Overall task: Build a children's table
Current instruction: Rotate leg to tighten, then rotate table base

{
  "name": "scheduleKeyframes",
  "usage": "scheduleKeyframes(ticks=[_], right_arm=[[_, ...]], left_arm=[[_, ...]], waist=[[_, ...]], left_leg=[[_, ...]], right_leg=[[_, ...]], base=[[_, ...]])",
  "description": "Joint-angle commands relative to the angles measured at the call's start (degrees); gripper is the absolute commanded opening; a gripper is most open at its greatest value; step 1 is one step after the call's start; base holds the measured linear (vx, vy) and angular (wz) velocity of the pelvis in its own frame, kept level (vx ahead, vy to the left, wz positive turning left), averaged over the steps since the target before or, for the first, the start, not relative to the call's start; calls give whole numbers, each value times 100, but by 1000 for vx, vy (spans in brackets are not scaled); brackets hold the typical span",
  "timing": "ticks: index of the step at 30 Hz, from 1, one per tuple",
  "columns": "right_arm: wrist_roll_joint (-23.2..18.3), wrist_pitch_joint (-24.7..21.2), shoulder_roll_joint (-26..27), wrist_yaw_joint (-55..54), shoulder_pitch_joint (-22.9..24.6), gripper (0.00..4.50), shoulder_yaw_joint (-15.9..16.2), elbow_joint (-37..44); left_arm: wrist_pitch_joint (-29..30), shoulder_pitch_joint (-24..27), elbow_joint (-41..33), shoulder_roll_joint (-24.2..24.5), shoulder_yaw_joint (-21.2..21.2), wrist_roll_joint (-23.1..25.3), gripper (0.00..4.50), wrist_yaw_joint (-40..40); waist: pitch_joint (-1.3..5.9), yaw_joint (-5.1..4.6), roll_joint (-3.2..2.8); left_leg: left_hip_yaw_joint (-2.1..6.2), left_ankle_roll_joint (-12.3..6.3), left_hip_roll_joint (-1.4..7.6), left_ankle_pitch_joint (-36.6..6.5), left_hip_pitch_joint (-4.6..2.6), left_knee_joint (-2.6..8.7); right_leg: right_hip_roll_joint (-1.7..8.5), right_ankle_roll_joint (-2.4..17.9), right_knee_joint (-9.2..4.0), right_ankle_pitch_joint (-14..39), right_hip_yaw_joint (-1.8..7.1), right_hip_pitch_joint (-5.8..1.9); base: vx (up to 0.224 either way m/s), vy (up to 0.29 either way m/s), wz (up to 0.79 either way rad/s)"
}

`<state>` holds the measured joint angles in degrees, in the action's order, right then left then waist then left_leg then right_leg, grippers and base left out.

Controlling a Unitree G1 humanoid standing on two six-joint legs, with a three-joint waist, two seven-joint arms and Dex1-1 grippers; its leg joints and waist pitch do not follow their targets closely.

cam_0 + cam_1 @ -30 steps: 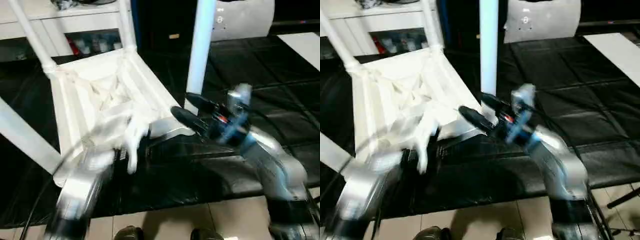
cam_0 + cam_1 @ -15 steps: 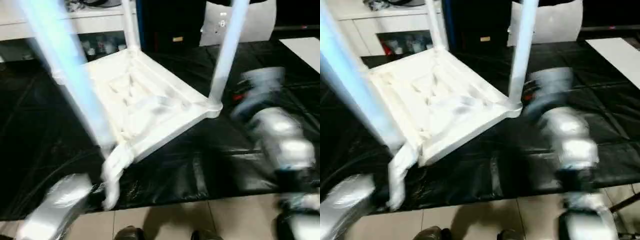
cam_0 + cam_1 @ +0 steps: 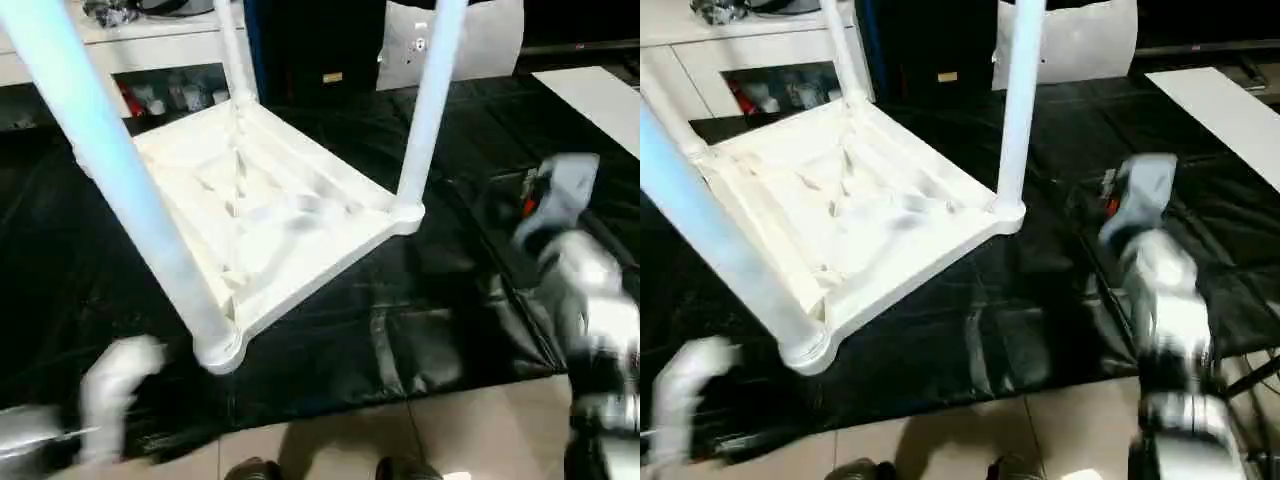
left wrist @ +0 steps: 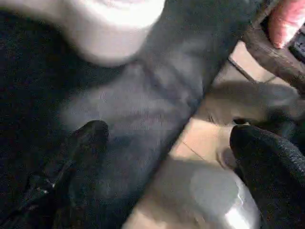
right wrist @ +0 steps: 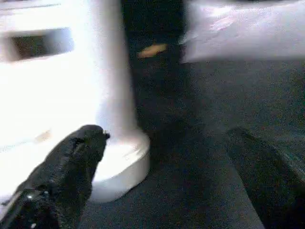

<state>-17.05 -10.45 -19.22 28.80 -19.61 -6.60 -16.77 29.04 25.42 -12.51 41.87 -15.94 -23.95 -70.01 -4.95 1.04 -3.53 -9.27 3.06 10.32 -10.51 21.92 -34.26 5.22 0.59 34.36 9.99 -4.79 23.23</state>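
Now, left claw: fingers wide apart, holding nothing, over the black mat.
Right claw: spread wide, empty, near a leg socket.
Children's table: upside down on the mat, legs up.

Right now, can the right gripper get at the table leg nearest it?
Probably yes. The right gripper is open, and the leg rises from its corner socket just ahead, with bare black mat between.
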Motion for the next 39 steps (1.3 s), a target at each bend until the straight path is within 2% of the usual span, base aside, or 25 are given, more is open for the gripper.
scheduleKeyframes(ticks=[1,2,3,4,5,8,9,11,12,14,15,16,17,18,20,22,23,25,26,27,30,32,36,38,39], right_arm=[[-126,-104,-26,193,-50,450,140,305],[-170,-162,-40,299,26,450,229,410],[-243,-276,-94,545,189,450,447,626],[-317,-407,-148,786,344,450,650,840],[-365,-560,-217,1006,490,450,874,1045],[-374,-849,-256,1249,675,450,1070,1342],[-371,-885,-254,1265,692,450,1088,1369],[-113,-990,-167,1120,701,450,1256,1314],[-45,-998,-151,1068,693,450,1295,1284],[129,-1039,-87,863,623,450,1413,1154],[129,-1039,-87,863,623,450,1413,1154],[355,-1048,-37,682,534,450,1569,1001],[484,-1016,4,569,472,450,1637,893],[558,-997,30,501,436,450,1674,832],[645,-1007,217,278,278,450,1681,566],[747,-979,344,104,170,450,1683,384],[877,-827,470,-57,12,450,1708,76],[1017,-603,617,-226,-178,450,1737,-294],[1033,-548,655,-266,-228,450,1734,-392],[1048,-486,714,-335,-296,450,1713,-528],[1098,-283,869,-555,-504,450,1647,-889],[1129,-189,976,-640,-657,450,1611,-1082],[1174,-67,1044,-698,-774,450,1539,-1273],[1211,3,1067,-723,-813,450,1516,-1360],[1243,72,1062,-740,-836,450,1513,-1419]], left_arm=[[80,-1,-210,60,-93,-112,446,-82],[121,26,-232,99,-147,-137,446,-103],[97,15,-181,182,-284,-179,446,-118],[12,-25,-67,265,-408,-252,446,-150],[-86,-141,72,340,-555,-324,446,-168],[-244,-343,271,386,-781,-508,446,-204],[-251,-375,286,381,-812,-539,446,-206],[-168,-807,351,310,-928,-796,446,-204],[-136,-911,353,288,-935,-851,446,-193],[-77,-1267,335,132,-813,-1010,446,-120],[-77,-1267,335,132,-813,-1010,446,-120],[80,-1682,194,-64,-565,-1172,446,96],[127,-1886,122,-173,-413,-1217,446,209],[153,-2006,81,-238,-320,-1242,446,272],[307,-2305,-108,-494,-6,-1321,446,462],[365,-2454,-186,-639,172,-1341,446,565],[418,-2574,-297,-797,414,-1330,446,630],[513,-2692,-457,-966,699,-1348,446,695],[536,-2724,-497,-1014,775,-1346,446,714],[597,-2782,-572,-1082,879,-1351,446,758],[773,-2964,-829,-1328,1243,-1463,446,928],[897,-3179,-1026,-1626,1691,-1514,446,1121],[924,-3445,-997,-1979,2057,-1453,446,1235],[935,-3568,-964,-2117,2222,-1416,446,1272],[914,-3665,-900,-2223,2312,-1367,446,1295]], waist=[[348,3,-4],[324,22,-48],[292,31,-27],[288,49,-22],[270,81,-45],[237,107,-8],[252,110,3],[246,103,-7],[243,98,-13],[240,87,-12],[240,84,-6],[256,88,-4],[250,75,-22],[267,98,-20],[272,80,3],[284,80,4],[280,65,13],[301,57,-1],[318,74,8],[326,65,54],[362,70,28],[375,70,44],[405,44,69],[407,28,56],[398,13,71]], left_leg=[[55,-398,235,-1912,-111,496],[47,-347,239,-1960,-103,513],[36,-317,235,-2087,-128,517],[34,-296,238,-2128,-127,523],[28,-229,230,-2285,-164,528],[58,-59,208,-2651,-202,563],[73,-8,219,-2682,-219,566],[79,49,208,-2724,-224,577],[75,98,205,-2799,-254,570],[92,125,205,-2834,-232,579],[87,139,205,-2833,-238,579],[85,149,197,-2821,-260,569],[84,202,200,-2807,-257,577],[69,203,189,-2776,-286,554],[84,176,183,-2640,-211,558],[64,153,178,-2542,-234,535],[65,151,172,-2432,-193,538],[56,169,174,-2340,-209,521],[43,128,176,-2195,-203,508],[37,67,184,-2021,-155,517],[17,-16,177,-1636,-133,489],[10,-65,177,-1485,-129,472],[-11,-226,152,-950,-67,415],[-17,-286,151,-902,-73,405],[-25,-304,158,-912,-65,403]], right_leg=[[210,1154,-424,1843,258,-200],[215,1150,-422,1903,266,-202],[206,1103,-441,2036,284,-176],[219,1056,-452,2129,294,-187],[214,964,-481,2335,308,-162],[235,747,-547,2965,328,-163],[246,723,-549,3025,342,-152],[233,730,-541,3066,350,-135],[235,735,-549,3095,356,-105],[247,721,-543,3071,359,-127],[243,711,-544,3076,361,-123],[248,723,-551,3069,366,-118],[238,768,-535,2978,363,-120],[248,816,-542,2893,372,-104],[261,824,-506,2836,362,-173],[261,797,-530,2836,374,-154],[258,813,-514,2800,366,-178],[256,888,-505,2676,363,-163],[249,943,-487,2429,379,-175],[233,998,-450,2145,379,-210],[230,1215,-379,1540,372,-246],[218,1280,-359,1336,367,-264],[224,1408,-310,789,360,-328],[222,1451,-316,783,351,-329],[219,1459,-327,816,351,-329]], base=[[0,0,0],[0,0,0],[0,0,0],[0,0,0],[0,0,0],[0,0,0],[0,0,0],[0,0,0],[0,0,0],[0,0,0],[0,0,0],[0,0,0],[0,0,0],[0,0,0],[0,0,0],[0,0,0],[0,0,0],[0,0,0],[0,0,0],[0,0,0],[0,0,0],[0,0,0],[0,0,0],[0,0,0],[0,0,0]])
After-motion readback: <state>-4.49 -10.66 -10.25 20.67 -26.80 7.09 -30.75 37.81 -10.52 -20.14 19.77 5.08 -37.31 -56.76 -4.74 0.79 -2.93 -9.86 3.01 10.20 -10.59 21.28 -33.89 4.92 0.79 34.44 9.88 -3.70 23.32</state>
